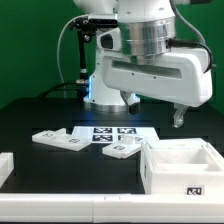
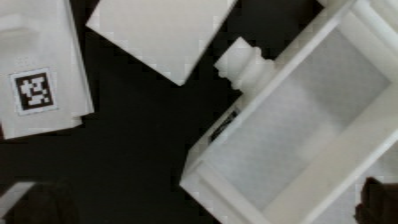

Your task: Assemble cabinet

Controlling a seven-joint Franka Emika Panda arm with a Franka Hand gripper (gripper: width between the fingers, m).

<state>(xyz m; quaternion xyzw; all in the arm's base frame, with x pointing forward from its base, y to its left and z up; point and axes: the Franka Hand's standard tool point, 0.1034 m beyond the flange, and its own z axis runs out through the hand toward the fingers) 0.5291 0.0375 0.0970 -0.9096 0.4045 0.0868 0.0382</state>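
Note:
The white cabinet box stands open-topped at the front of the exterior view's right, with a tag on its front wall. My gripper hangs open and empty above the box's back edge. In the wrist view the box's rim and hollow lie under my gripper, and the dark fingertips stand wide apart at both sides. A small white nub sticks out at the box's side. A white panel with a tag lies beside the box. Two white panels lie on the black table.
The marker board lies flat mid-table behind the panels. A flat white sheet shows in the wrist view; I cannot tell whether it is that board or a panel. A white block edge sits at the exterior view's left. The robot base stands behind.

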